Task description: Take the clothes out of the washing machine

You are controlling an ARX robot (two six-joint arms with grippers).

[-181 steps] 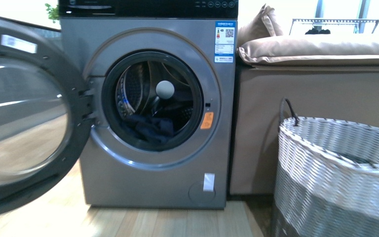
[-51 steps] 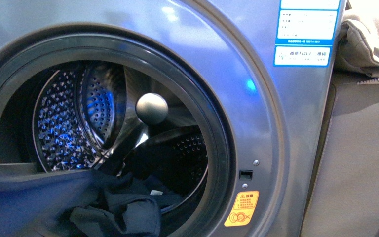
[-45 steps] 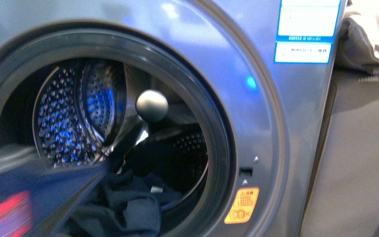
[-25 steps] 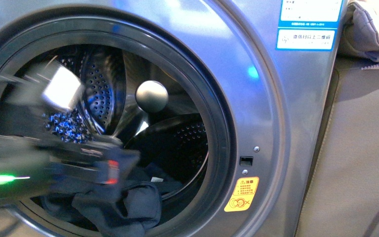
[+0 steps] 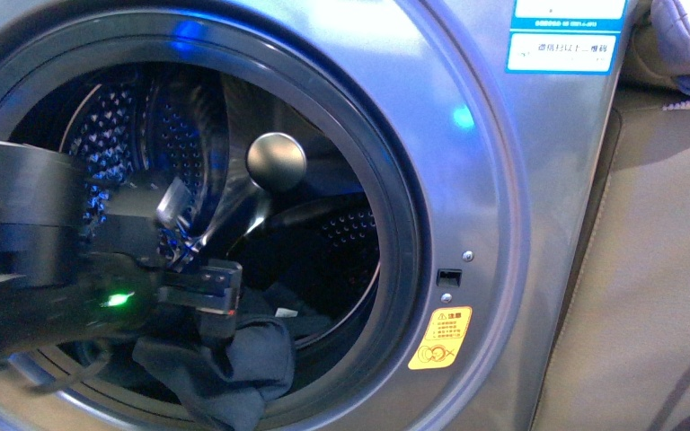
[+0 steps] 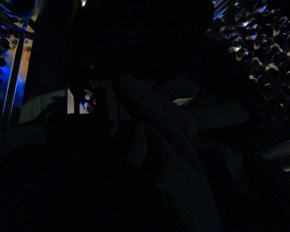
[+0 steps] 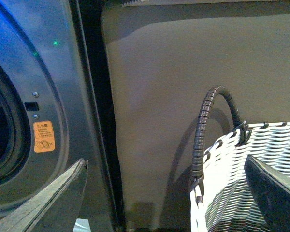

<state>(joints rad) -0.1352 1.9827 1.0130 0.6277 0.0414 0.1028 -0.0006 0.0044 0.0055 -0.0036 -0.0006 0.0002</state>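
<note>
Clothes lie uncollected in the washing machine's mouth; left gripper reaches them, jaws unreadable; right gripper gapes wide outside.

Home, prob. a living/laundry corner: front-load washing machine w/ beige upholstered sofa right beside it, woven laundry basket nr the sofa.

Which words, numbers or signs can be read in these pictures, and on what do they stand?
Blue-white label on the washing machine: one line of characters, too blurred to read.
Orange warning sticker, lower on its front: a small triangle sign, text too small to read.
The left wrist view is dark.
</note>
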